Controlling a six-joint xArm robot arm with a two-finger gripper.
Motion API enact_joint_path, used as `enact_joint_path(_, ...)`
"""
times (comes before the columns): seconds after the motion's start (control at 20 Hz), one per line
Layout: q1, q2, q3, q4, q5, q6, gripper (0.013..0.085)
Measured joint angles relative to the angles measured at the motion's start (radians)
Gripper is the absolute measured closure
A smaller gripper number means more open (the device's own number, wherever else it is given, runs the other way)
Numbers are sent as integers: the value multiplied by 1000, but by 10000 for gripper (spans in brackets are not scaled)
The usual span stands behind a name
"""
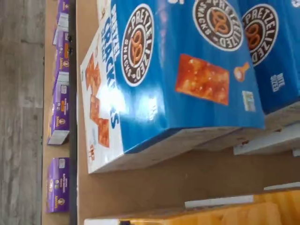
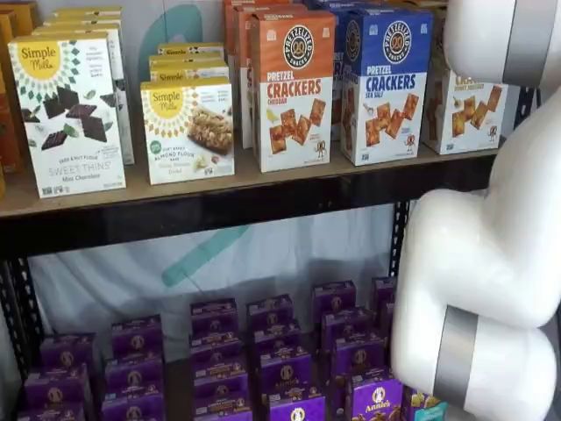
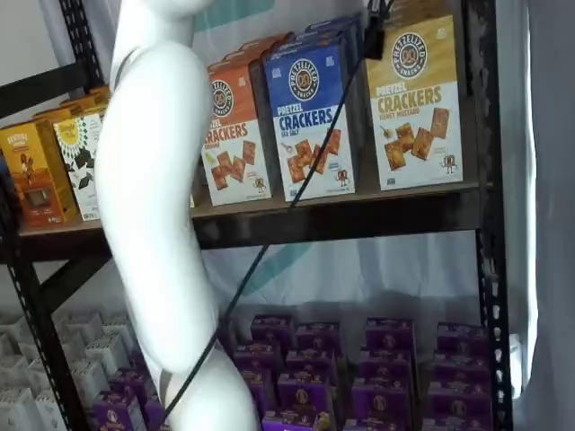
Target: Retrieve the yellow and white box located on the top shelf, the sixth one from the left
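The yellow and white box (image 3: pixel 415 108) stands upright at the right end of the top shelf (image 3: pixel 359 211), next to a blue Pretzel Crackers box (image 3: pixel 310 117). In a shelf view the white arm hides part of the box (image 2: pixel 465 110). In the wrist view a strip of a yellow box (image 1: pixel 229 213) shows across a gap of bare board from the blue box (image 1: pixel 187 70). Only a black part of my gripper (image 3: pixel 375 22), with its cable, hangs from the top edge, in front of the gap between the blue and yellow boxes. Its fingers cannot be made out.
An orange Pretzel Crackers box (image 2: pixel 294 92) and white Simple Mills boxes (image 2: pixel 66 114) stand further left on the top shelf. Several purple boxes (image 2: pixel 280 360) fill the shelf below. A black upright (image 3: pixel 485 224) stands just right of the yellow box. The white arm (image 3: pixel 157 224) crosses both shelf views.
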Motion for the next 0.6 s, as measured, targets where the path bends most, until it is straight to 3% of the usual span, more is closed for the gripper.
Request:
enact_joint_path(0.4,34,-7,23,-63,-55,-15,130)
enact_joint_path(0.6,43,11,-1,-92,-23,-10,130)
